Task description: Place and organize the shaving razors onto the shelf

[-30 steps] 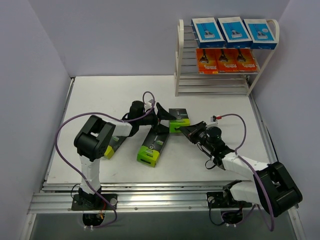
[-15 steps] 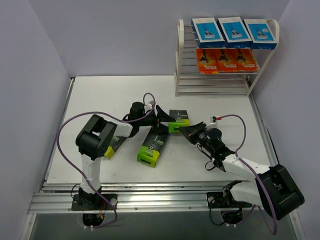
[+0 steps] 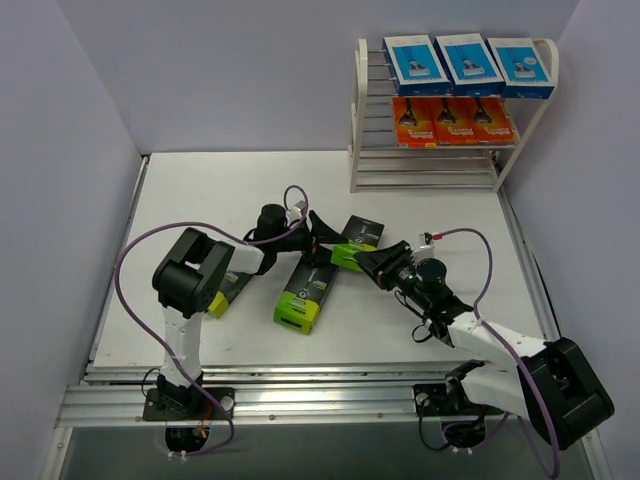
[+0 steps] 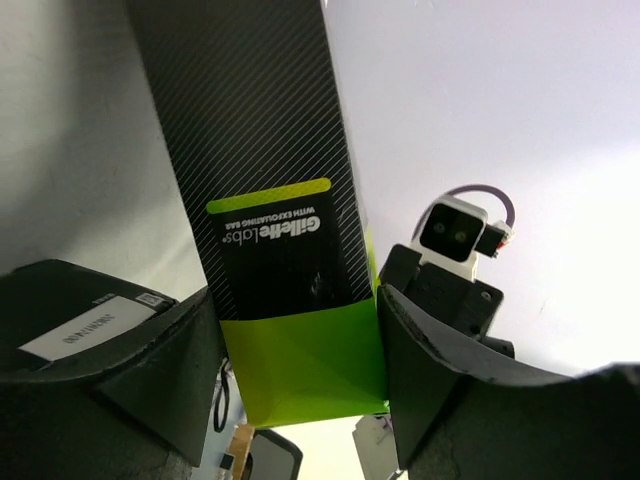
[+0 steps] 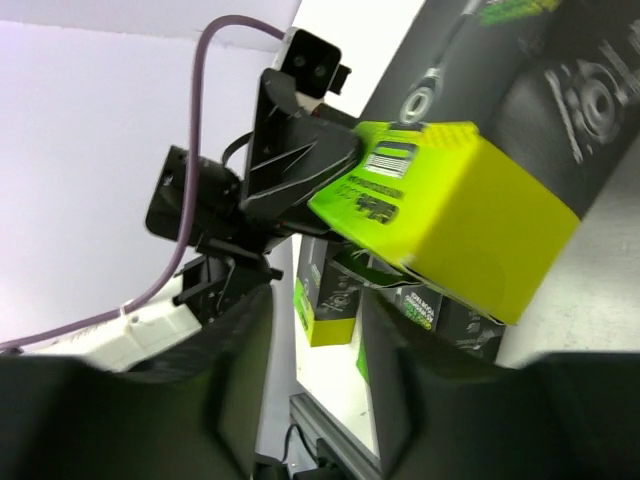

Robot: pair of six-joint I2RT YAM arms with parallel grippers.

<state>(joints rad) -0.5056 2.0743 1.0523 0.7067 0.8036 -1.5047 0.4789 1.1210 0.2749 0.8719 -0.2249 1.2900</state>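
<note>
Six razor packs line the shelf at the far right corner of the desk. Mid-desk, a black pack tilts—left jaws clamped across its lime end, right jaws slightly apart beside it. Likely a handover—next, back the right jaws away.

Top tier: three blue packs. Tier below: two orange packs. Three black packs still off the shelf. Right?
No. The tier below holds three orange packs, not two; the top external view shows them side by side. The three blue packs on the top tier of the shelf and the three black packs off it are as you say.
</note>
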